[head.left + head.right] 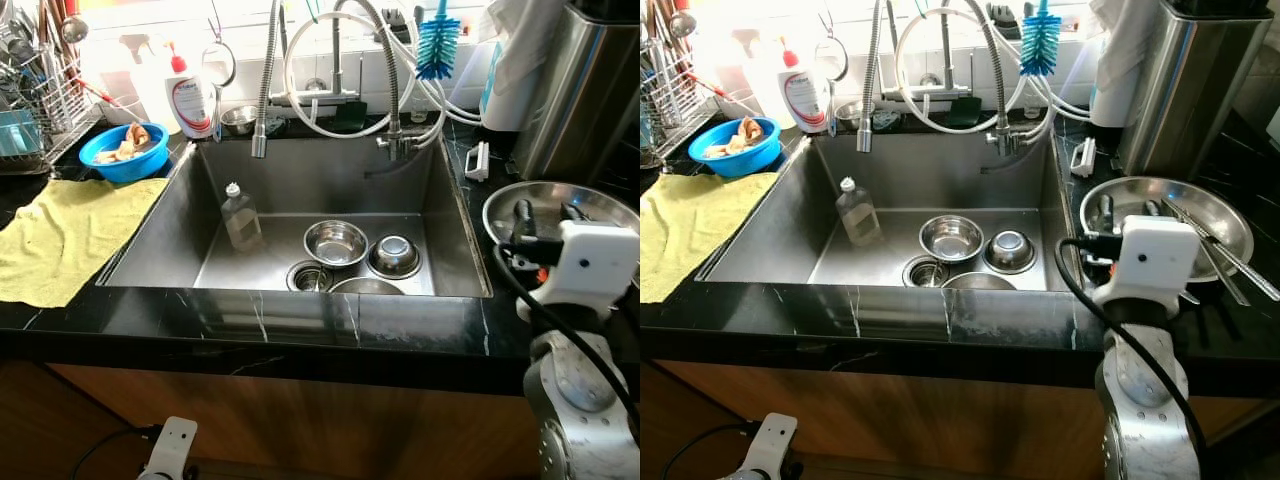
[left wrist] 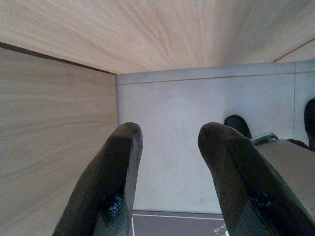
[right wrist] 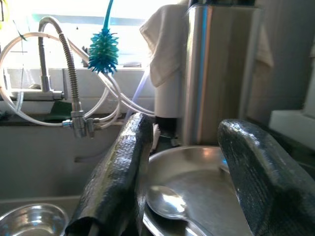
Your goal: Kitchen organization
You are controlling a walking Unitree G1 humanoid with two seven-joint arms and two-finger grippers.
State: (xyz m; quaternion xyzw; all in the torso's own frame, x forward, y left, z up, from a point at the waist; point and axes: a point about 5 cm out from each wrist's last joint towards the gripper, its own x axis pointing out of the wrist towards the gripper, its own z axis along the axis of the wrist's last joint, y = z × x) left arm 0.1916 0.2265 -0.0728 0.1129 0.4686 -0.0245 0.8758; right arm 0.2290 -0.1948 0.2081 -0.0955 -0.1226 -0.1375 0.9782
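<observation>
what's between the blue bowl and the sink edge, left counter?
Only bare black counter lies between the blue bowl and the sink rim, per the left eye view. The yellow cloth lies nearer the robot, not in that gap.

Head eyes above sink point(image 1: 320, 200) (wrists close)

Open right hand point(image 3: 182, 182) over spoon point(image 3: 167, 202) in steel bowl point(image 3: 206, 172).

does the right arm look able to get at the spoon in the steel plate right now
Probably yes: the right gripper hangs open just over the steel plate, and the spoon lies uncovered between and below its jaws.
</observation>
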